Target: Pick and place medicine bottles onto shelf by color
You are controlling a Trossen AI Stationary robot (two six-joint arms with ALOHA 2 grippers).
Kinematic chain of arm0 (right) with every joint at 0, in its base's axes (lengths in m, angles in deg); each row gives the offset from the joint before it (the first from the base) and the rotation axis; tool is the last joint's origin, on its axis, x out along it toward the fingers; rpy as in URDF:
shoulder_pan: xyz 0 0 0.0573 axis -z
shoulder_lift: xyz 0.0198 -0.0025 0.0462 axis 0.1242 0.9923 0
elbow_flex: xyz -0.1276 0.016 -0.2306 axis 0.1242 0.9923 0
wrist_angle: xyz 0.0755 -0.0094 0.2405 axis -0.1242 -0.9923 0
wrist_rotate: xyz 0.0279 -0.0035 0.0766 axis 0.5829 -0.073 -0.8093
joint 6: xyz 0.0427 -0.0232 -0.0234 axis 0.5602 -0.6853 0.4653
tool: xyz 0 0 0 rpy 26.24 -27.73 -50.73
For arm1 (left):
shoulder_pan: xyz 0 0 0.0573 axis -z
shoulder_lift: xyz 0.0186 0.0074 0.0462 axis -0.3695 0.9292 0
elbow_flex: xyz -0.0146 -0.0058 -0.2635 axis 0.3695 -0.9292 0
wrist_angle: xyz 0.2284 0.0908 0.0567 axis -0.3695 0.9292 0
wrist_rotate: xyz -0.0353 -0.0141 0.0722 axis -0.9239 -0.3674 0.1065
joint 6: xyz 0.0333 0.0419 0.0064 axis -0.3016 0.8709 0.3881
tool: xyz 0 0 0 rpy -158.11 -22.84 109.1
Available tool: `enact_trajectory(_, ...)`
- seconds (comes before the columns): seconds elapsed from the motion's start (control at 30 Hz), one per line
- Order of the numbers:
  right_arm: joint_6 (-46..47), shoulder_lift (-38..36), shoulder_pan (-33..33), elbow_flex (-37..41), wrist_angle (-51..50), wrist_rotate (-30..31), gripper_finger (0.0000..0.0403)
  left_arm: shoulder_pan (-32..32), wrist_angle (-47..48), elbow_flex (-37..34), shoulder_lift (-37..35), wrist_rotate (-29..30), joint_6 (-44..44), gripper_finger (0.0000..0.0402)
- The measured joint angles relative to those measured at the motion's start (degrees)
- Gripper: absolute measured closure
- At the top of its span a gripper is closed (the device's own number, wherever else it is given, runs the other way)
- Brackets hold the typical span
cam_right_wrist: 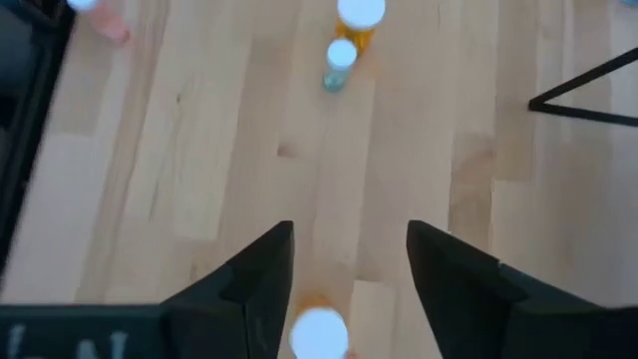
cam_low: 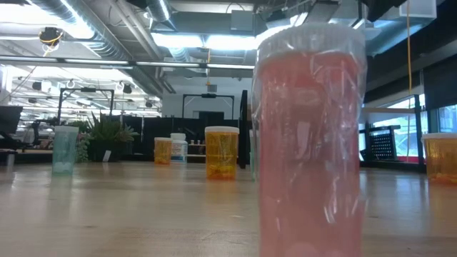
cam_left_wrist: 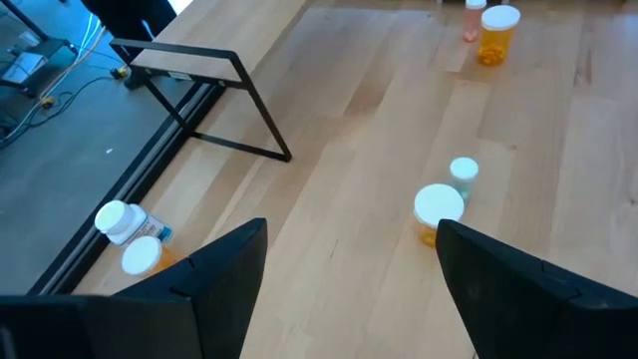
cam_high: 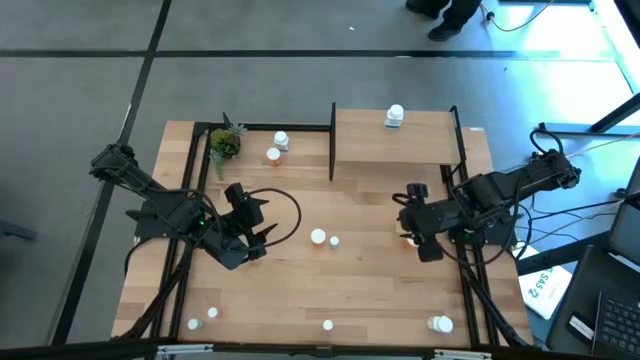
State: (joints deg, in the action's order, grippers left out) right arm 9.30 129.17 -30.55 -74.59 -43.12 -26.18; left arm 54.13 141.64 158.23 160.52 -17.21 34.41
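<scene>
While the pink bottle (cam_low: 309, 143) fills the low view right up against the lens, everything else sits further back. High view, bottom edge first: white-capped bottles at lower left (cam_high: 193, 323), bottom centre (cam_high: 327, 324) and lower right (cam_high: 440, 323) of the tabletop (cam_high: 300, 285).

Mid-frame: left gripper (cam_high: 262, 222) at centre-left, fingers spread wide, holding nothing. Just right of it, an orange bottle (cam_high: 317, 237) and a small green bottle (cam_high: 334, 241) stand side by side; the left wrist view shows both ahead of the open fingers.

Right gripper (cam_high: 408, 222) at centre-right, pointing at that same pair. Its fingers (cam_right_wrist: 261, 274) are parted, and an orange bottle with a white cap (cam_right_wrist: 319, 332) stands on the wood well below them. They do not touch it.

Further back: shelf (cam_high: 392, 138) at upper centre-right carries one white bottle (cam_high: 395, 116). Upper left of the table: potted plant (cam_high: 224, 143), with a white bottle (cam_high: 281, 140) and an orange one (cam_high: 273, 154) beside it.
</scene>
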Motion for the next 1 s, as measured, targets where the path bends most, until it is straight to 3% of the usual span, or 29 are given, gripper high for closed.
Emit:
enact_trajectory(0.3, -0.56, 3.17, 0.53, 0.00, 3.24, 0.28, 0.0220, 0.00, -0.02, 0.00, 0.00, -0.01, 0.00, 0.0116)
enact_trajectory(0.47, -3.15, 4.96, 0.29, 0.00, -3.63, -0.96, 0.0228, 0.00, -0.02, 0.00, 0.00, -0.01, 0.00, 0.0116)
enact_trajectory(0.67, 0.17, 5.05, 0.33, 0.02, -14.24, -1.73, 0.0229, 0.00, -0.02, 0.00, 0.00, -0.01, -0.19, 0.0116)
enact_trajectory(1.0, 1.68, 2.35, 0.33, 2.94, -16.20, -2.15, 0.0236, -0.02, -0.04, 0.00, 0.00, -0.01, -1.51, 0.0116)
